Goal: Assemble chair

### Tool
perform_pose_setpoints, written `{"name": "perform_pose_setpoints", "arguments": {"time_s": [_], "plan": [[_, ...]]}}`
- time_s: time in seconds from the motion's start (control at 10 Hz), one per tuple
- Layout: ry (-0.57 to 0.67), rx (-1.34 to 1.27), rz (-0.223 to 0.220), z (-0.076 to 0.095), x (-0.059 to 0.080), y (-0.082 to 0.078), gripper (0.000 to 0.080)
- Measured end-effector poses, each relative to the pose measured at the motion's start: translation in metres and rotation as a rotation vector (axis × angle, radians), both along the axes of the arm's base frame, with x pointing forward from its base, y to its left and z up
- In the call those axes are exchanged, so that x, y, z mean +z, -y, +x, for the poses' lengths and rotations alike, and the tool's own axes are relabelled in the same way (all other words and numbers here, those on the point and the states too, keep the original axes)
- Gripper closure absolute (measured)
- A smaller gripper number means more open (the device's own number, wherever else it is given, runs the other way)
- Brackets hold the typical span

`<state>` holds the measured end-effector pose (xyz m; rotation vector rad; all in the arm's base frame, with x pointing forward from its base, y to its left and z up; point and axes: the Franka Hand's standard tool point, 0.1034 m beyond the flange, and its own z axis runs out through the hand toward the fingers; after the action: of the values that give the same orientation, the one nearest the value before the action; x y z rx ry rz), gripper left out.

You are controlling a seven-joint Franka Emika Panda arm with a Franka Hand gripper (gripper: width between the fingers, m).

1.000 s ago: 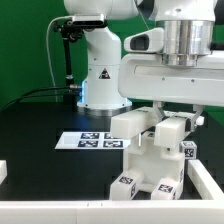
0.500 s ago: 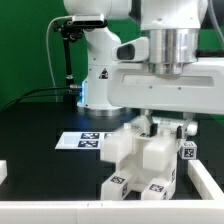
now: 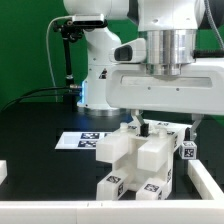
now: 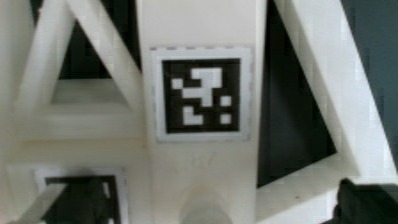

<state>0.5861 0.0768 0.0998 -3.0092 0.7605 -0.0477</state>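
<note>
The chair [image 3: 135,160] parts looked like white moulded plastic, smooth and fairly matt, with only a soft sheen on the upper faces; their tags [image 4: 196,95] were flat black-and-white print, without gloss; the table [image 3: 40,115] top was black and dull; the marker board [image 3: 78,140] seemed a thin matt white sheet; the arm's shell [image 3: 100,65] was glossy white plastic, and its wrist cylinder [image 3: 165,48] shone like brushed metal.

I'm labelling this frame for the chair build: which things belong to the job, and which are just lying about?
Job: chair parts, seen close in the wrist view; gripper.
Lying about: marker board; white rail along the table's front.
</note>
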Motion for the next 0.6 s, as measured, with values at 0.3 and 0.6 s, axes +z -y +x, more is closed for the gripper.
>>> {"name": "perform_pose_setpoints", "arguments": {"time_s": [0.3, 0.6], "plan": [[-0.011, 0.000, 0.002, -0.0018, 0.0005, -0.0001, 0.0150], [-0.011, 0.000, 0.002, -0.0020, 0.0003, -0.0001, 0.0150]]}}
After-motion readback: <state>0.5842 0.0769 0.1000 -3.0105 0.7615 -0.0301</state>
